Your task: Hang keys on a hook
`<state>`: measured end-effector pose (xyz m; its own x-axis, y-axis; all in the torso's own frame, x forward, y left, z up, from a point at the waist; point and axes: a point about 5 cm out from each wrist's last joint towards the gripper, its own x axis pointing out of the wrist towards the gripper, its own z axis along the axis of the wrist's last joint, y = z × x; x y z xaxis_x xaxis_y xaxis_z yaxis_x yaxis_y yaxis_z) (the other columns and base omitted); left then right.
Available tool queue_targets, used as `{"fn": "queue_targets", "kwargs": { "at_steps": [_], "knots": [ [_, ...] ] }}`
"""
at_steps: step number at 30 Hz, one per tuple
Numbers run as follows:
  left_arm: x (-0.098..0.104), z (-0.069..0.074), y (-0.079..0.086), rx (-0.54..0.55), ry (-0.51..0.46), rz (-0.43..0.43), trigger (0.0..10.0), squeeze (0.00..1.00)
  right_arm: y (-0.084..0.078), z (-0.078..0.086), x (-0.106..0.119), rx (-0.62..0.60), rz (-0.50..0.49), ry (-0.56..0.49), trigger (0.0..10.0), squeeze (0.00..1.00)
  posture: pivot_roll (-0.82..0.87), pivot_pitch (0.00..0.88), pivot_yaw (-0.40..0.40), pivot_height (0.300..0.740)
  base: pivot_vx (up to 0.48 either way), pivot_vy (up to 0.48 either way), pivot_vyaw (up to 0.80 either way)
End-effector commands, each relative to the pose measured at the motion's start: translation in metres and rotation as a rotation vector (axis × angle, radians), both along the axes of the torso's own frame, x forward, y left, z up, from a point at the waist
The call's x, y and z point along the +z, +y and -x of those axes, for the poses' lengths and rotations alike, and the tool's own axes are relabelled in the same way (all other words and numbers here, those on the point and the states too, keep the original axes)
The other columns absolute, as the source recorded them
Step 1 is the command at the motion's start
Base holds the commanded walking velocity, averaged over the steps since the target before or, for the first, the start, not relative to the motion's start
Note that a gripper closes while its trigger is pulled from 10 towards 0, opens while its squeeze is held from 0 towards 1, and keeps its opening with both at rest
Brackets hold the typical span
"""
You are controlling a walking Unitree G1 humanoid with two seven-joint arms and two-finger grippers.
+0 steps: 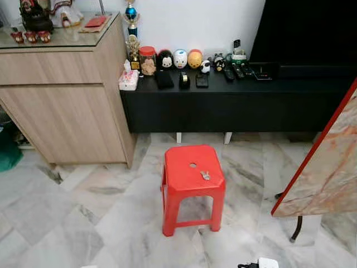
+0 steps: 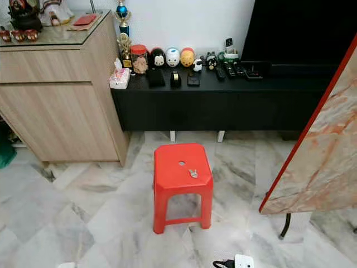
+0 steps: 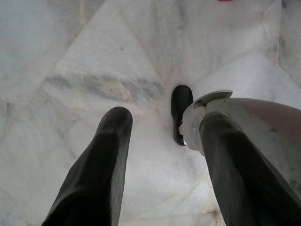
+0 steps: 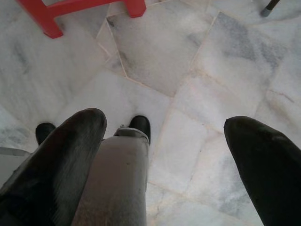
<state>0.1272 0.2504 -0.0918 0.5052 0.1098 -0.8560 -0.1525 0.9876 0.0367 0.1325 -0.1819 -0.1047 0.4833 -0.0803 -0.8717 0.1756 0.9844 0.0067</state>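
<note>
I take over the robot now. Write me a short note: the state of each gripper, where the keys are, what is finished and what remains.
Left gripper: open, holding nothing, hanging over the marble floor.
Right gripper: open, holding nothing, also hanging over the floor.
Keys: lying on the seat of the red stool, just ahead of the robot.
Done: nothing yet; the keys are untouched.
Left: step up to the stool, pick up the keys, find a hook and hang them. I can make out no hook here.

The keys on the red stool are too small to count.
</note>
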Motion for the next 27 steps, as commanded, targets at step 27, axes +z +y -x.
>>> {"fn": "queue_targets", "kwargs": {
  "at_steps": [27],
  "knots": [
    [-0.004, 0.002, -0.014, -0.010, -0.007, 0.050, 10.0, 0.00, -0.001, -0.002, 0.001, 0.038, 0.004, -0.006, 10.0, 0.00, 0.01, 0.000, -0.064, 0.740, 0.075, 0.000, 0.00]
  ]
}}
